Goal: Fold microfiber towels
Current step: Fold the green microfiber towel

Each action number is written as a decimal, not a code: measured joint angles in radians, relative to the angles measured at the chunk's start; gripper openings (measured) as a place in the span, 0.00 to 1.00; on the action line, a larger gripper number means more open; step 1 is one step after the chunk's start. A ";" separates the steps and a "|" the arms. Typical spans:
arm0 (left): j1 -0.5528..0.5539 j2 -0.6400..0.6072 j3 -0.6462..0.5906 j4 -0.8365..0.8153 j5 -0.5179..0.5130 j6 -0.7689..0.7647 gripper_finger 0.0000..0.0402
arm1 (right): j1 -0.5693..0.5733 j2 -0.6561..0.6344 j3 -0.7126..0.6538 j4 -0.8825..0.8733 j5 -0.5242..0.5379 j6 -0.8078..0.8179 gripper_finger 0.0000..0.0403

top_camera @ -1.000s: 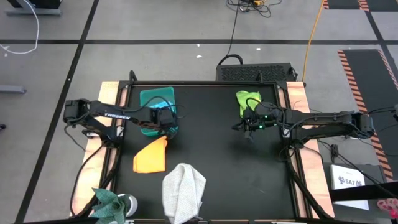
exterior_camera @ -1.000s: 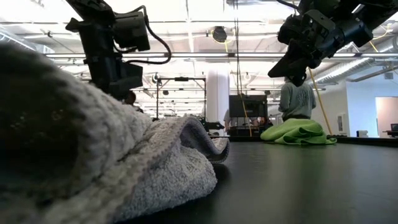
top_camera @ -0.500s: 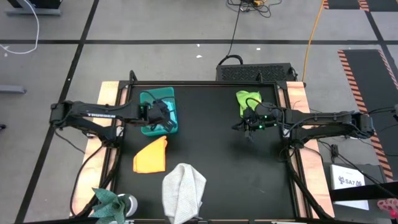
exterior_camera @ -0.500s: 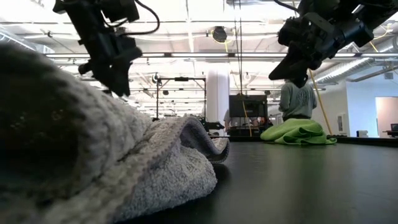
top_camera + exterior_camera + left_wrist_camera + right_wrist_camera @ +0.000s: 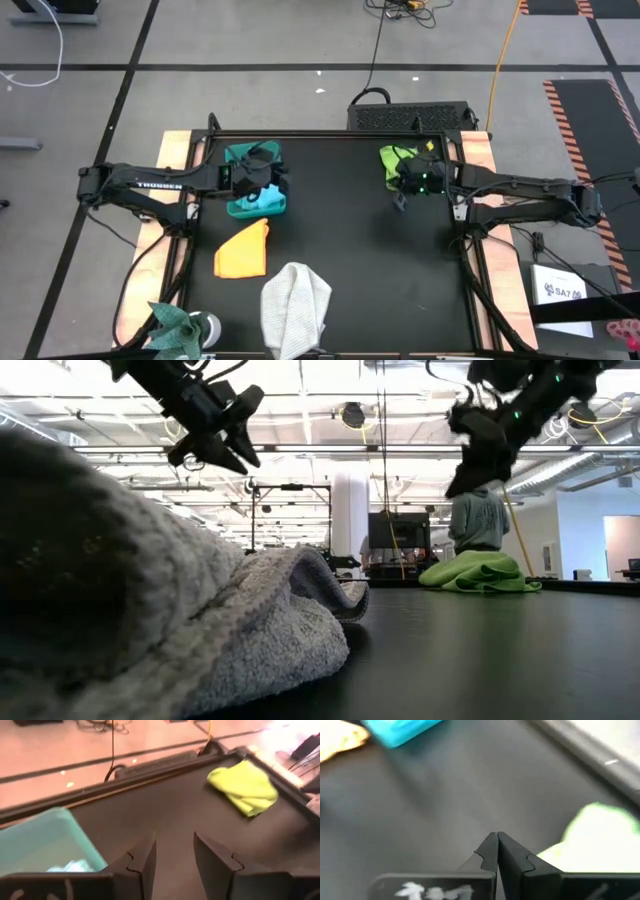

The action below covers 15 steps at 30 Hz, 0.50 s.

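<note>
A: Left gripper (image 5: pixel 172 857)?
B: Fingers apart, nothing between them. It's above the teal bin (image 5: pixel 255 180), off the table.
A: Right gripper (image 5: pixel 497 851)?
B: Pressed together, empty. It hangs in the air just beside the lime green towel (image 5: pixel 397 160), not touching it.
A: Towels?
B: Lime green one crumpled at the far right of the mat. Orange-yellow towel (image 5: pixel 243 250) lies flat, near side of the bin. Light grey towel (image 5: pixel 296 304) is bunched at the near edge, filling the low view. A pale cloth (image 5: pixel 70 866) is inside the bin, colour unclear. Teal towel (image 5: pixel 180 326) sits off the mat at the near left corner.
A: Surface, room?
B: Black mat (image 5: pixel 350 250) on a table with wooden side rails; grey floor with cables. A person (image 5: pixel 478 520) stands in the room behind, back turned.
</note>
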 joint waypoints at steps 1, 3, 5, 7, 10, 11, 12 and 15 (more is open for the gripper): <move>0.002 0.000 0.000 0.015 -0.004 0.010 0.33 | 0.000 0.000 0.034 -0.032 0.037 -0.011 0.00; 0.006 0.000 0.000 0.030 -0.006 0.024 0.33 | 0.000 0.000 0.095 -0.083 0.084 -0.025 0.00; 0.009 0.000 0.000 0.030 -0.006 0.027 0.33 | -0.001 0.000 0.146 -0.132 0.109 -0.024 0.00; 0.012 0.000 0.000 0.030 -0.001 0.028 0.33 | -0.005 0.000 0.182 -0.188 0.131 -0.022 0.00; 0.012 0.000 0.000 0.031 0.010 0.036 0.33 | -0.015 -0.001 0.202 -0.334 0.189 0.030 0.00; 0.012 0.000 0.000 0.031 0.015 0.043 0.33 | -0.018 0.000 0.202 -0.392 0.213 0.057 0.00; 0.012 0.000 0.000 0.031 0.020 0.052 0.33 | -0.021 0.000 0.201 -0.449 0.227 0.088 0.00; 0.012 0.016 0.000 0.057 0.034 0.091 0.33 | -0.026 0.000 0.184 -0.567 0.233 0.167 0.00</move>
